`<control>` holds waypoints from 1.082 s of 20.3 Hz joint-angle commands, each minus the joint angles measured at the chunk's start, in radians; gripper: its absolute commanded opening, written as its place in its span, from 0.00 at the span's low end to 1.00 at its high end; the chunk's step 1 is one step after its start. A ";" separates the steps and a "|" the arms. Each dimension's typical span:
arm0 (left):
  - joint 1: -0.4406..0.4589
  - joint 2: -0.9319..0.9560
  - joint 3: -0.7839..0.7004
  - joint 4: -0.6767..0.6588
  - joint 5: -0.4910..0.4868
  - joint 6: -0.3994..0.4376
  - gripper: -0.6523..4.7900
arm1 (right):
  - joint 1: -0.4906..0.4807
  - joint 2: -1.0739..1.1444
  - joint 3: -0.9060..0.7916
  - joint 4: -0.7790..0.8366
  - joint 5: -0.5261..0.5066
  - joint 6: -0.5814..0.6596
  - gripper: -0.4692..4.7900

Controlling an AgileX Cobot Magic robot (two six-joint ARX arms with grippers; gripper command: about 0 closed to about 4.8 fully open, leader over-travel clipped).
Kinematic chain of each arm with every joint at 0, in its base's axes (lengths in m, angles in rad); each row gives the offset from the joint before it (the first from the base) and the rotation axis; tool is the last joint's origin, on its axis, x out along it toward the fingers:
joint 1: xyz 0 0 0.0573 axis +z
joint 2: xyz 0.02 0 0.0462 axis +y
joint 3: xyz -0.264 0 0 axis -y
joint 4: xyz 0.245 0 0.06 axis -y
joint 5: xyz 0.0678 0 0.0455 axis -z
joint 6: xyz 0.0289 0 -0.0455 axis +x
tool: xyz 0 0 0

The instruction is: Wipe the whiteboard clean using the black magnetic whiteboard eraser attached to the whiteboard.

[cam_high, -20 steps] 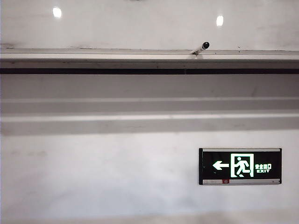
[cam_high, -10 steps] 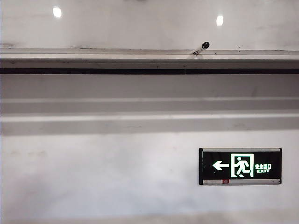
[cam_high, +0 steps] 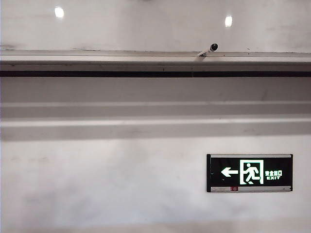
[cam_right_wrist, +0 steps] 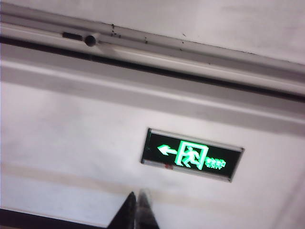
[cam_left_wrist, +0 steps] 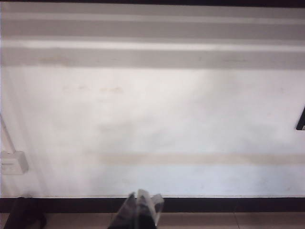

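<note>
Across the top of the exterior view runs the whiteboard [cam_high: 146, 29], carrying two bright light reflections, with one long silver ledge [cam_high: 97, 60] along its lower edge. One marker [cam_high: 209, 49] lies tilted on that ledge toward the right. At lower right, one lit exit sign [cam_high: 250, 173] hangs on the wall [cam_high: 107, 179]. No eraser can be made out. In its wrist view the left gripper [cam_left_wrist: 139, 210] is pressed shut, facing bare wall; the right gripper [cam_right_wrist: 135, 210], also pressed together, points just below the sign.

No visible change in the exterior view: marker [cam_high: 209, 49] sits on the ledge [cam_high: 97, 57] exactly as before; no arm has entered.
</note>
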 commanded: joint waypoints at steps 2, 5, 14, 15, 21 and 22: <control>0.001 -0.001 0.000 0.013 -0.003 0.000 0.12 | -0.160 -0.055 -0.080 0.061 -0.109 0.032 0.11; 0.001 -0.001 0.000 0.013 -0.003 0.000 0.12 | -0.194 -0.054 -0.127 0.070 -0.098 0.051 0.11; 0.001 -0.001 0.000 0.013 0.000 0.000 0.12 | -0.193 -0.054 -0.140 0.045 -0.038 0.076 0.11; 0.001 -0.001 0.000 0.013 -0.001 0.000 0.12 | -0.193 -0.054 -0.140 0.045 -0.038 0.076 0.11; 0.001 -0.001 0.000 0.013 0.000 0.000 0.12 | -0.193 -0.054 -0.140 0.045 -0.037 0.076 0.11; 0.001 -0.001 0.000 0.013 0.000 0.000 0.12 | -0.193 -0.054 -0.140 0.045 -0.038 0.076 0.11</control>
